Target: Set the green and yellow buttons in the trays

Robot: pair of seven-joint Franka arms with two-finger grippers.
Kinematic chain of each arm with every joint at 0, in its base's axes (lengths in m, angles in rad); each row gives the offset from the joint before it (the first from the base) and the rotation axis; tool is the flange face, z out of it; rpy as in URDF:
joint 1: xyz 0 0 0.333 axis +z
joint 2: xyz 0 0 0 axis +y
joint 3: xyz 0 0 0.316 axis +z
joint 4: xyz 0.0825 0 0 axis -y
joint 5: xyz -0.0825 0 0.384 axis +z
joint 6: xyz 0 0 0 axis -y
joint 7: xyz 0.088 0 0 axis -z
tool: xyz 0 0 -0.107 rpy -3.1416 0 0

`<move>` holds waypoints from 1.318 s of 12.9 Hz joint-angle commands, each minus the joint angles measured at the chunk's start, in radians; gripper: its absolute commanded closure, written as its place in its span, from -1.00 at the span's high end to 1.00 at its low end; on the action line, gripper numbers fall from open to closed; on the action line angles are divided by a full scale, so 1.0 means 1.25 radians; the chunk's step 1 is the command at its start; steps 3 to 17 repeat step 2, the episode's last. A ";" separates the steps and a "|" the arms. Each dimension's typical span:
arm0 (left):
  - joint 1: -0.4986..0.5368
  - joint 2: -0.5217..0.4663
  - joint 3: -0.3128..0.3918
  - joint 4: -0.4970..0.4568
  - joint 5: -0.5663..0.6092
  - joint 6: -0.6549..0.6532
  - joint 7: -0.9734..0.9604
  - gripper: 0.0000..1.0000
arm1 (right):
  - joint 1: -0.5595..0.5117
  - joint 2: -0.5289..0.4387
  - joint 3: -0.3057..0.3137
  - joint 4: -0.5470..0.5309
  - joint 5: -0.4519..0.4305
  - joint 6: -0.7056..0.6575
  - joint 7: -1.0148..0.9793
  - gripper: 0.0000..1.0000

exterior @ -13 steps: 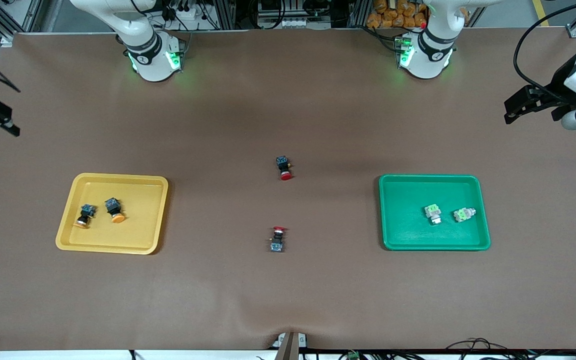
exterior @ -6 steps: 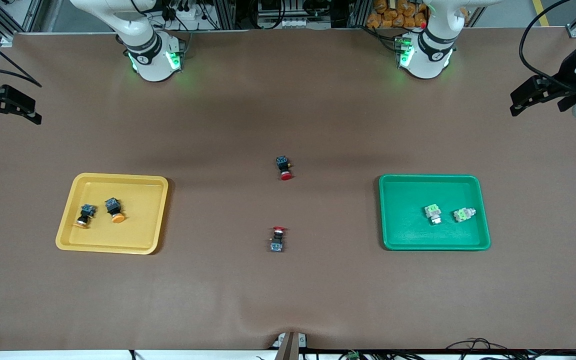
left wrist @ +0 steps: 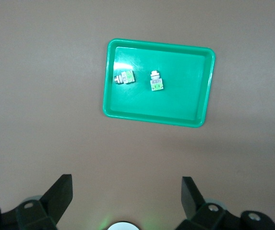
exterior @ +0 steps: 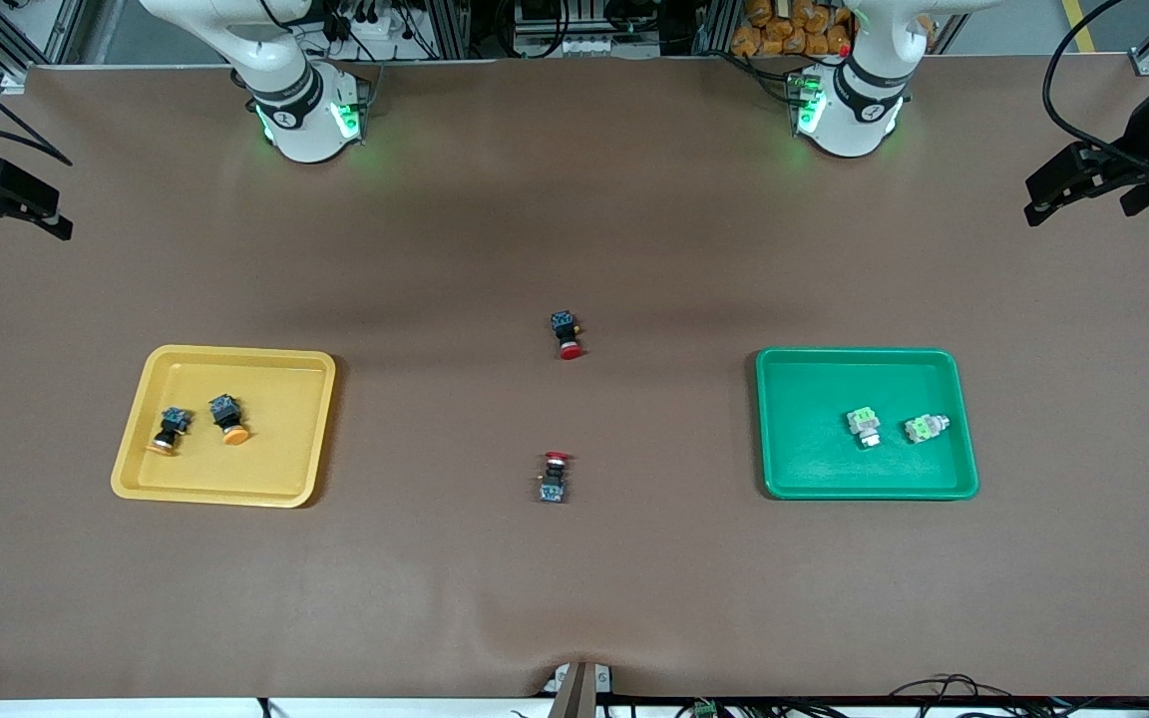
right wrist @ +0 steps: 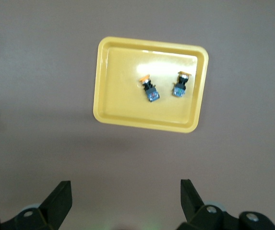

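Note:
The yellow tray lies toward the right arm's end of the table and holds two black-blue switches with orange-yellow caps. It also shows in the right wrist view with both switches. The green tray lies toward the left arm's end and holds two pale switches with green tops, also in the left wrist view. My left gripper is open and empty, high above bare table. My right gripper is open and empty, likewise raised.
Two black switches with red caps lie on the brown table between the trays, one farther from the front camera and one nearer. The arms' bases stand along the table's edge farthest from the front camera.
Both grippers have moved only slightly. The buttons and trays have not moved.

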 commanded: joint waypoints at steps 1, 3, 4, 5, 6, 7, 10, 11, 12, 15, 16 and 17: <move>0.005 0.010 0.001 0.020 -0.017 -0.015 0.004 1.00 | -0.013 -0.008 0.012 0.017 -0.013 -0.049 0.055 1.00; 0.005 0.011 0.001 0.020 -0.016 -0.015 0.004 1.00 | -0.011 -0.008 0.013 0.018 -0.013 -0.056 0.077 1.00; 0.005 0.011 0.001 0.020 -0.016 -0.015 0.004 1.00 | -0.011 -0.008 0.013 0.018 -0.013 -0.056 0.077 1.00; 0.005 0.011 0.001 0.020 -0.016 -0.015 0.004 1.00 | -0.011 -0.008 0.013 0.018 -0.013 -0.056 0.077 1.00; 0.005 0.011 0.001 0.020 -0.016 -0.015 0.004 1.00 | -0.011 -0.008 0.013 0.018 -0.013 -0.056 0.077 1.00; 0.005 0.011 0.001 0.020 -0.016 -0.015 0.004 1.00 | -0.011 -0.008 0.013 0.018 -0.013 -0.056 0.077 1.00; 0.005 0.011 0.001 0.020 -0.016 -0.015 0.004 1.00 | -0.011 -0.008 0.013 0.018 -0.013 -0.056 0.077 1.00; 0.005 0.011 0.001 0.020 -0.016 -0.015 0.004 1.00 | -0.011 -0.008 0.013 0.018 -0.013 -0.056 0.077 1.00; 0.005 0.011 0.001 0.020 -0.016 -0.015 0.004 1.00 | -0.011 -0.008 0.013 0.018 -0.013 -0.056 0.077 1.00; 0.005 0.011 0.001 0.020 -0.016 -0.015 0.004 1.00 | -0.011 -0.008 0.013 0.018 -0.013 -0.056 0.077 1.00; 0.005 0.011 0.001 0.020 -0.016 -0.015 0.004 1.00 | -0.011 -0.008 0.013 0.018 -0.013 -0.056 0.077 1.00; 0.005 0.011 0.001 0.020 -0.016 -0.015 0.004 1.00 | -0.011 -0.008 0.013 0.018 -0.013 -0.056 0.077 1.00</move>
